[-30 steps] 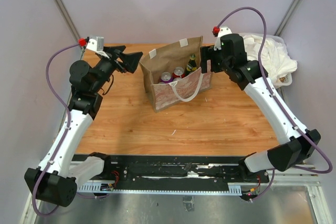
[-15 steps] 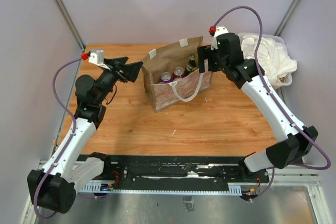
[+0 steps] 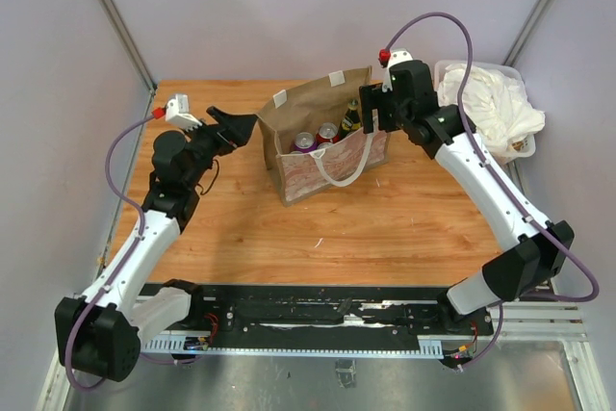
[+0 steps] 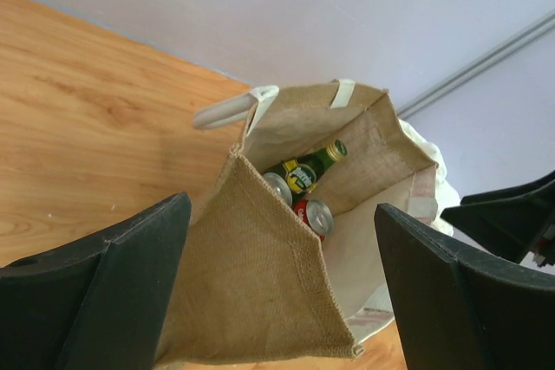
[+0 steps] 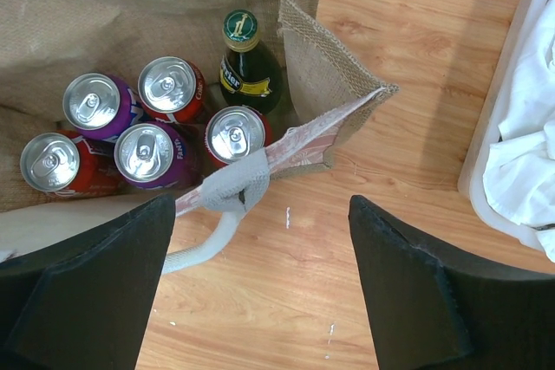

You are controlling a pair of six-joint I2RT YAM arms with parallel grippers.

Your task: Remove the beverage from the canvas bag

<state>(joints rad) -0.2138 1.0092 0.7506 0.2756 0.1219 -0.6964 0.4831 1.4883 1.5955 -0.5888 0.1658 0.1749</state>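
The tan canvas bag (image 3: 322, 146) stands open at the back middle of the table, a white rope handle hanging over its front. Inside it are a green glass bottle (image 5: 245, 67) and several red and purple cans (image 5: 147, 153). My left gripper (image 3: 248, 122) is open, just left of the bag's left corner (image 4: 260, 275), which sits between its fingers. My right gripper (image 3: 369, 108) is open, hovering above the bag's right end (image 5: 334, 132). In the left wrist view the bottle (image 4: 308, 166) and two cans show.
A clear plastic bin of white cloth (image 3: 491, 108) stands at the back right corner, close behind the right arm; it also shows in the right wrist view (image 5: 520, 145). Purple-grey walls close the table at the back and sides.
My left gripper has moved down to the bag's left corner. My right gripper has barely moved and still hangs over the bag's right end.
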